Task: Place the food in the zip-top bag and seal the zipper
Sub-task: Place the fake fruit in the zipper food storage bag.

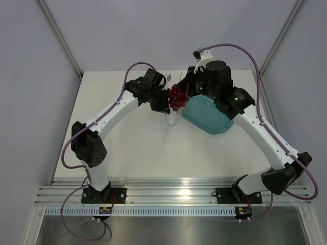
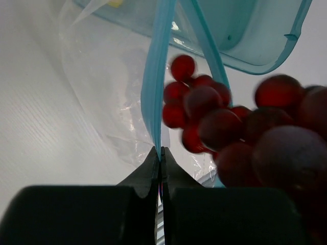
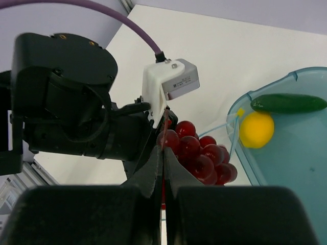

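My left gripper (image 2: 160,149) is shut on the light blue zipper (image 2: 155,76) of the clear zip-top bag (image 2: 110,92), holding one edge of its mouth up. The bag (image 1: 171,122) hangs below my left gripper (image 1: 164,104). My right gripper (image 3: 164,148) is shut on the stem of the dark red grapes (image 3: 204,153). The bunch (image 1: 177,98) hangs at the bag's mouth between the two grippers, close to the zipper strip in the left wrist view (image 2: 225,127). The yellow lemon (image 3: 256,129) and green cucumber (image 3: 288,103) lie in the teal tray (image 3: 291,178).
The teal tray (image 1: 207,118) sits right of the bag, under my right arm, its rim near the bag's mouth (image 2: 255,61). The left arm's wrist and white camera block (image 3: 171,84) are left of the grapes. White table (image 1: 127,153) extends toward the front.
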